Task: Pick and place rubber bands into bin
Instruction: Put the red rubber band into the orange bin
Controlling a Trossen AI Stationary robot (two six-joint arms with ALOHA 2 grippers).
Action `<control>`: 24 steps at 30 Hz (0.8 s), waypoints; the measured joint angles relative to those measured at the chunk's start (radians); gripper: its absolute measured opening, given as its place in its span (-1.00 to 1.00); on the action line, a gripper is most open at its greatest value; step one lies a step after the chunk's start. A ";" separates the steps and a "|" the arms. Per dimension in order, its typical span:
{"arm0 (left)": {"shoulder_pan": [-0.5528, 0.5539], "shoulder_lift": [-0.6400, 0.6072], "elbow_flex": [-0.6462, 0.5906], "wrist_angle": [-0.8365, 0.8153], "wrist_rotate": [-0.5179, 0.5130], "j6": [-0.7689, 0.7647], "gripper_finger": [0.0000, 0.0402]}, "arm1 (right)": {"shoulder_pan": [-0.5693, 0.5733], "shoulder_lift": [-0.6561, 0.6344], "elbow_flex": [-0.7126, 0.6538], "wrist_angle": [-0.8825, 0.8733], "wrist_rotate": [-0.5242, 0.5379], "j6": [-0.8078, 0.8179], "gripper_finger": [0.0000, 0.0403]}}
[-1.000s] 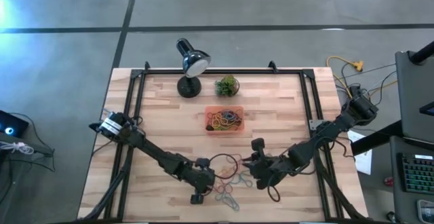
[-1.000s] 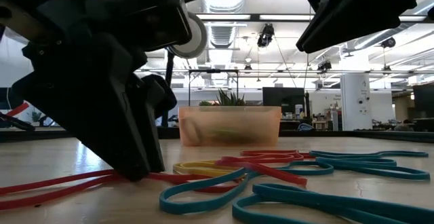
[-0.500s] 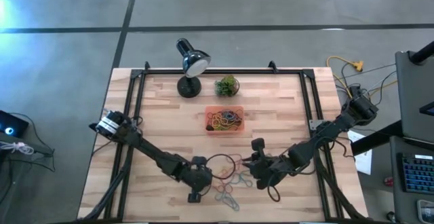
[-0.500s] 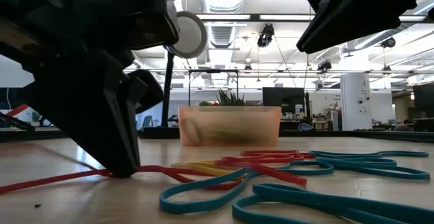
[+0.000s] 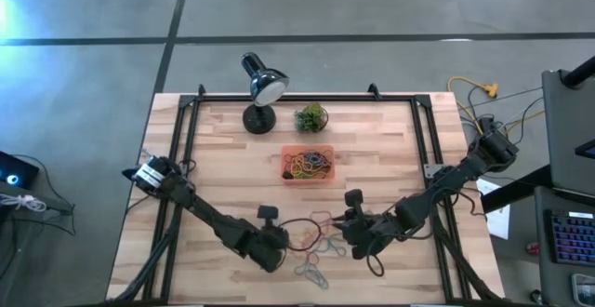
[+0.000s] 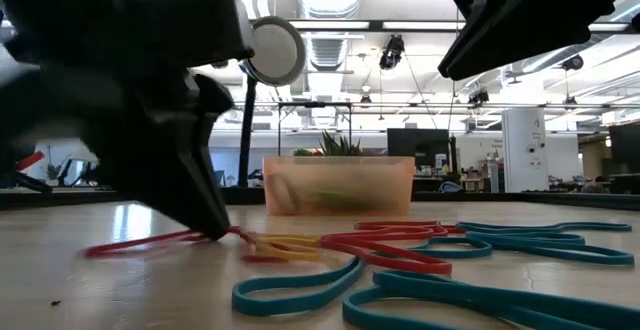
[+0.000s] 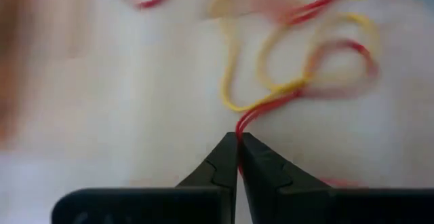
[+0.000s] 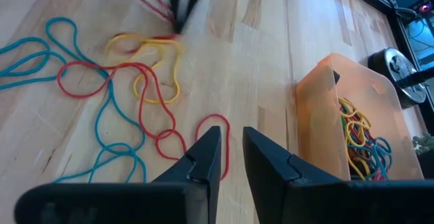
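**Left gripper pinched on a red band at the front of the table**

High view: two arms reach in toward the table's front middle. The left gripper [image 5: 279, 248] sits at the left edge of a small tangle of loose rubber bands [image 5: 316, 246]; the right gripper [image 5: 349, 233] is just beside the tangle's right edge. One bin [image 5: 308, 165] lies mid-table, well apart from the loose pile, with a heap of mixed-colour bands inside. Behind it stand one desk lamp [image 5: 260, 88] and one green plant ball [image 5: 311, 116].

Low view: the left gripper [image 6: 222, 232] touches down on the table [image 6: 120, 300], its tip on a red band [image 6: 150, 242] that trails to the left. Yellow, red and teal loops lie overlapped to the right; an exact count cannot be told. The bin [image 6: 338, 185] stands beyond them, with nothing between.

Left wrist view: the fingers [image 7: 261, 170] are closed tight together, a red band [image 7: 268, 108] running out from between the tips; one yellow loop [image 7: 271, 81] crosses it.

Right wrist view: the right gripper [image 8: 232, 142] hangs above the bands with a narrow gap between its fingers, holding nothing. About two teal, three red and one yellow loop lie tangled on the wood.
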 joint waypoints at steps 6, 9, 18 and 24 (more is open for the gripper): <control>-0.024 -0.067 0.018 -0.042 -0.209 0.024 -1.00 | 0.000 0.000 0.000 -0.001 0.000 0.000 -0.71; -0.031 -0.081 0.022 -0.055 -0.264 0.034 -1.00 | 0.000 0.000 0.000 -0.001 0.000 0.001 -0.71; -0.047 -0.113 0.077 -0.048 -0.416 0.205 -1.00 | 0.000 0.000 -0.001 -0.021 0.001 0.003 -0.72; -0.031 -0.115 0.110 -0.044 -0.554 0.366 -1.00 | 0.000 0.000 -0.001 -0.022 0.002 0.003 -0.73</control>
